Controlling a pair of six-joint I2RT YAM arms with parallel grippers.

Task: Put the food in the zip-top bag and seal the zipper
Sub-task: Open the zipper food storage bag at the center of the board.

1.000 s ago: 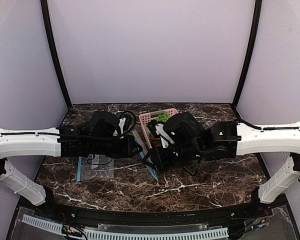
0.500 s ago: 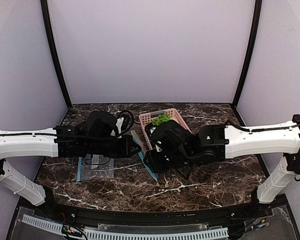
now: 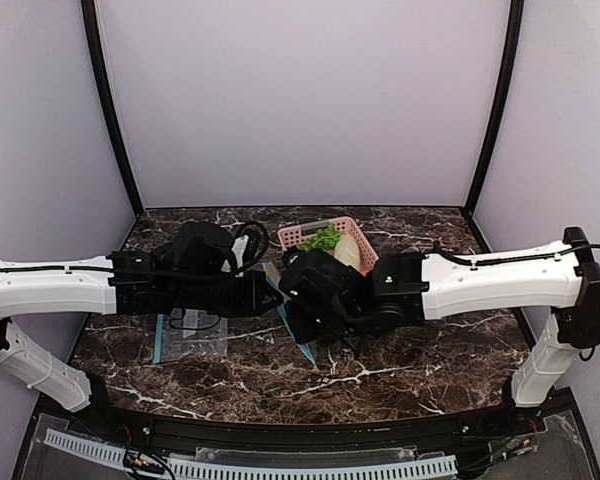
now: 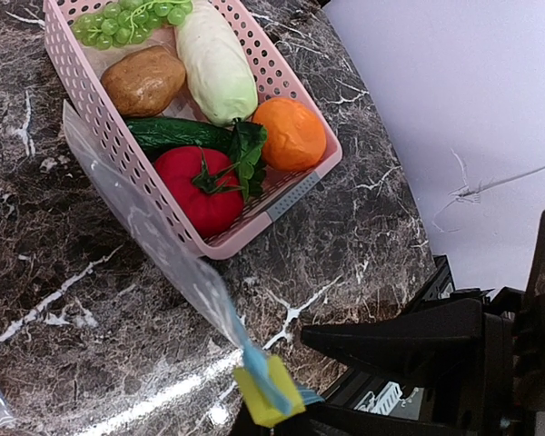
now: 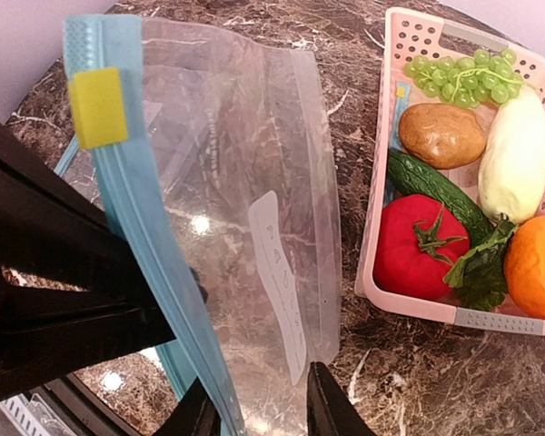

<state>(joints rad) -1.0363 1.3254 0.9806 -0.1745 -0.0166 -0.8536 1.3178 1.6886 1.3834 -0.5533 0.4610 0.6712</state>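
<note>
Left claw: the left claw [image 5: 136,309] was together, clamped on the blue zipper strip [image 5: 136,209] at the middle left of the right wrist view. It carried the bag [image 5: 245,154] above the worktop [image 5: 418,381], in my opinion so that the mouth could be reached from the other side.
Right claw: the right claw [image 5: 254,413] had its fingers apart, one on each side of the bag's lower edge at the bottom of its own view, and it did not press the plastic. It was probably placed there to take the bag and help to open it.
Bag, place: it was in the air between the two claws, at the centre of the top view, just left of the pink basket [image 5: 409,304].
Bag, direction: the long axis followed the zipper strip, from the yellow slider [image 5: 98,107] in the upper left down to the bottom centre. The flat face with the white label [image 5: 277,272] was turned to the right wrist camera. The left wrist view showed the bag from its edge.
Zipper: I could not tell whether it was open or sealed.
Food: the tomato [image 5: 409,259], the orange [image 5: 536,268] and the grapes [image 5: 459,77] lay in the basket at the right, and none was in the bag.
Second bag: the second bag [image 3: 190,335] lay flat on the worktop under the left arm.
</note>
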